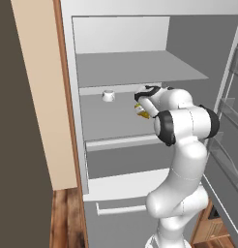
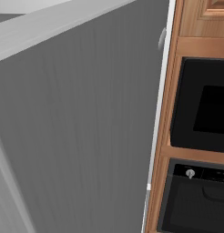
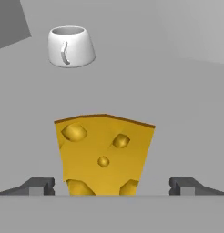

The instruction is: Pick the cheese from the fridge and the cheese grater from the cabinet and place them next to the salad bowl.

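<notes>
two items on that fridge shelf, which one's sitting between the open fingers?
The cheese, the yellow-orange wedge with holes: it sits between the open gripper tips, untouched. The small white cup stands farther back on the same fridge shelf.

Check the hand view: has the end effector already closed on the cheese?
No, the end effector stands wide open, its fingertips clear of the cheese on either side.

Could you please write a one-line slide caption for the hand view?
Open gripper straddling the cheese on a fridge shelf, white cup beyond.
</notes>
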